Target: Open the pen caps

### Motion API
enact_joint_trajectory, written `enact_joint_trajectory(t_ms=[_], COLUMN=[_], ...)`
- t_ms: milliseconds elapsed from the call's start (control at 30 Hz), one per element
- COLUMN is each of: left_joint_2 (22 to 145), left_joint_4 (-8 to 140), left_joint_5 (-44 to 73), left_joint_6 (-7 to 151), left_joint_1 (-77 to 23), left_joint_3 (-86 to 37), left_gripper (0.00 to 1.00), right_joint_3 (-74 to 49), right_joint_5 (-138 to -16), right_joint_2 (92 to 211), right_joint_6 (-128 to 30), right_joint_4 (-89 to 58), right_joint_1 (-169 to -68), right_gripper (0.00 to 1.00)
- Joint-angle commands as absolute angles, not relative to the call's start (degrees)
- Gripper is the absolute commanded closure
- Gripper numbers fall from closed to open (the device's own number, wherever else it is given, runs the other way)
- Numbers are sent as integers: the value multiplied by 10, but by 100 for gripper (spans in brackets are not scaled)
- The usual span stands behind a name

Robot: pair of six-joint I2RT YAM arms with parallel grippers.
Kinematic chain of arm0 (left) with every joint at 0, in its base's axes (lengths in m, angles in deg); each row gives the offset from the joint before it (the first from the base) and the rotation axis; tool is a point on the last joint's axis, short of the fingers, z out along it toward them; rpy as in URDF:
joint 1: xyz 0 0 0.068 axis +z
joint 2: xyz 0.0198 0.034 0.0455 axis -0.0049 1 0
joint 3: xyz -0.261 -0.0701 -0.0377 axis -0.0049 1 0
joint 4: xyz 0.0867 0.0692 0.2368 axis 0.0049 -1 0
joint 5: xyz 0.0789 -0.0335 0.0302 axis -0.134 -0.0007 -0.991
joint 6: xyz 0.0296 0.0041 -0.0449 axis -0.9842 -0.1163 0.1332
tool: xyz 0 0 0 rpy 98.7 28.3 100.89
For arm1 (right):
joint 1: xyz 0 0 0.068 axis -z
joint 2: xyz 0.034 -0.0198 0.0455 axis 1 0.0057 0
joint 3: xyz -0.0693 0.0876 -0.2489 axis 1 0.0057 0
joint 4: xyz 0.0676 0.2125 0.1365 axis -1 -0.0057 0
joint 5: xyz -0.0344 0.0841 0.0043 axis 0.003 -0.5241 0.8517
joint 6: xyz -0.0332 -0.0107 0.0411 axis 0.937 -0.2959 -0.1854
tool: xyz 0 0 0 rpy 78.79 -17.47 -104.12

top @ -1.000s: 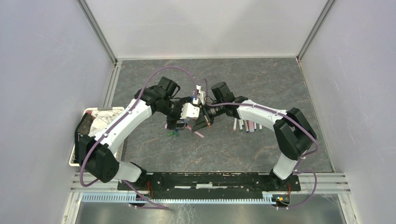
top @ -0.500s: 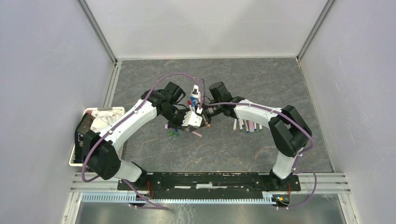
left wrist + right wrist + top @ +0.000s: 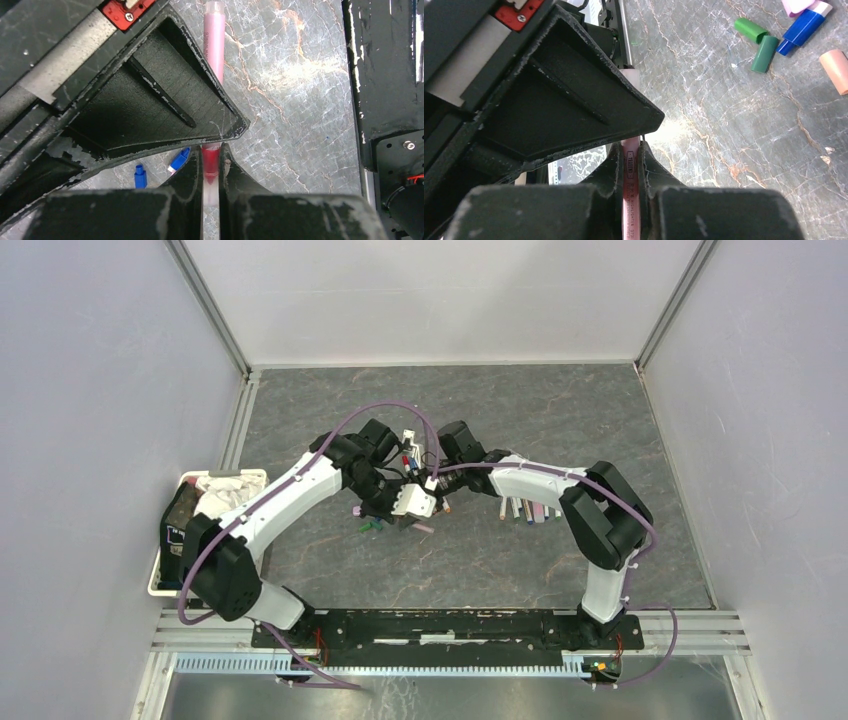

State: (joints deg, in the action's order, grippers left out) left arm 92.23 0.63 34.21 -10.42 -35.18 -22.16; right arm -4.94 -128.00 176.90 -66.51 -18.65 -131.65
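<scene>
A pink pen (image 3: 214,45) hangs between my two grippers above the middle of the table. The left gripper (image 3: 212,152) is shut on its red cap (image 3: 211,161), and the right gripper (image 3: 629,147) is shut on its pink barrel (image 3: 630,172). From above, the left gripper (image 3: 413,506) and the right gripper (image 3: 437,492) meet tip to tip. A row of several other pens (image 3: 528,508) lies to the right of them. Loose pen caps lie on the table: two green (image 3: 765,53), blue (image 3: 804,26), peach (image 3: 836,70) and two more blue (image 3: 140,176).
A white bin (image 3: 170,540) with cloth in it stands at the table's left edge. Grey walls close in the table on the left, right and far side. The end of the pink pen sticks out just in front of the grippers.
The left gripper went from open to shut on the pen's red cap. Both wrists drew closer together, and the right arm shifted a little to the left.
</scene>
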Motion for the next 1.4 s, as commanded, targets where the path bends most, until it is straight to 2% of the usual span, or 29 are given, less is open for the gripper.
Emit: enact_joint_trajectory(t_ms=[0,267,500,667,767,1033,1133,1267,1367], left_joint_2=[927,947,979,993,1006,1062,1073,1071,1060], left_joint_4=[9,35,58,102,149,215,223,222,212], left_joint_5=[313,209,209,207,217,216,214,217,220], left_joint_6=[-116,-144,-158,-147,-122,-60,-45,-30,-19], left_joint_1=[-354,-310,-240,-239,-239,-241,-242,-243,-243], left_joint_3=[-242,-231,-246,-208,-191,-167,-165,-166,-174], left_gripper=[98,98,98,98,97,87,81,66,59], right_joint_3=[-73,-7,84,80,75,51,55,63,70], right_joint_5=[-1272,-1179,-1156,-1111,-1042,-758,-697,-627,-606], right_joint_2=[1761,1713,1658,1647,1642,1644,1653,1670,1682], right_joint_6=[-624,-533,-528,-518,-539,-609,-633,-652,-660], right_joint_4=[-219,-322,-306,-330,-325,-296,-274,-255,-250], right_joint_1=[-1316,-1295,-1258,-1233,-1216,-1200,-1199,-1200,-1200], right_gripper=[100,100,100,100,100,100,100,100,100])
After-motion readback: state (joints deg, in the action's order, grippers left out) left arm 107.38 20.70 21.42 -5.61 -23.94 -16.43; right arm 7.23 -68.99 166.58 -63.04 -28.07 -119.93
